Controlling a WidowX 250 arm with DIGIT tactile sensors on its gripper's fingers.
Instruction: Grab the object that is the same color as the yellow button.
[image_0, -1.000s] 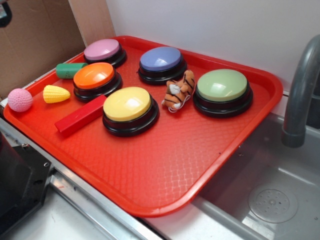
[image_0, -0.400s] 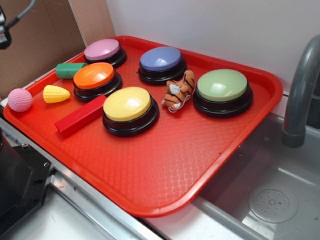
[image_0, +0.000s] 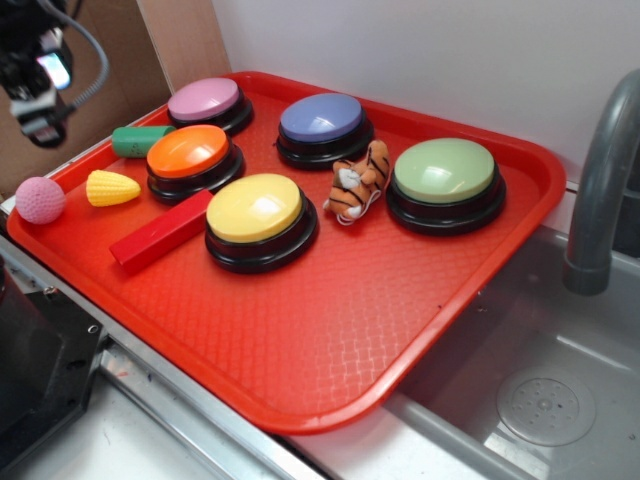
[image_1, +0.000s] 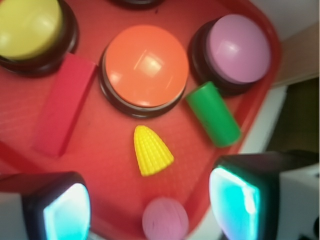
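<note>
Hovering above the red tray (image_0: 450, 300), the gripper (image_1: 150, 205) is spreading its fingers wide, gripping nothing. The yellow corn cob (image_1: 151, 150) is lying beside the orange button (image_1: 146, 66), between it and the pink ball (image_1: 165, 219), apart from the yellow button (image_0: 254, 208).

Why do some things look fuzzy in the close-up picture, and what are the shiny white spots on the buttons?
In the wrist view the pink ball and the gripper fingers sit very near the lens, so they blur, while the toy corn stays fairly sharp. The white patch on the orange button is glare from a light. In the exterior view everything is sharper, with softer glints on the yellow button.
</note>
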